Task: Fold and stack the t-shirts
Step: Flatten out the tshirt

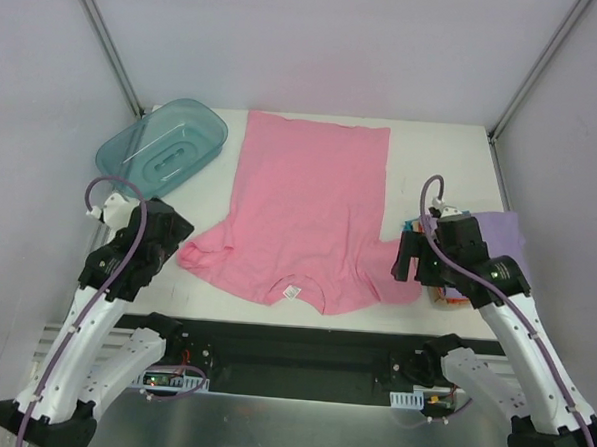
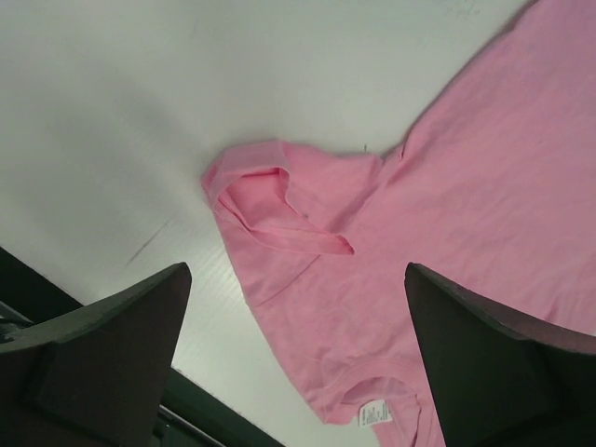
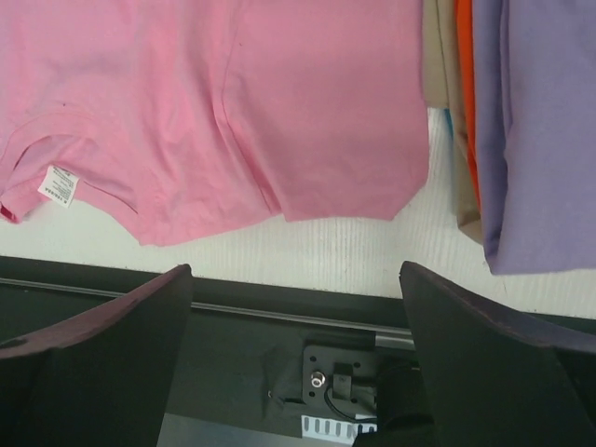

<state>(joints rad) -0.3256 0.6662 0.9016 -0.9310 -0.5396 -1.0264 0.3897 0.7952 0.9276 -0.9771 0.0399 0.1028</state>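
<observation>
A pink t-shirt lies spread flat on the white table, collar and white neck label toward the near edge. My left gripper hovers open well above the table near its left sleeve, with nothing between the fingers. My right gripper stands open over the right sleeve, also empty. To the right rests a stack of folded t-shirts, lavender on top with orange beneath it. In the wrist views each gripper has its jaws wide apart.
A translucent teal plastic tub sits at the back left of the table. The black front rail and arm mounts run along the near edge. Grey enclosure walls stand on both sides and at the back.
</observation>
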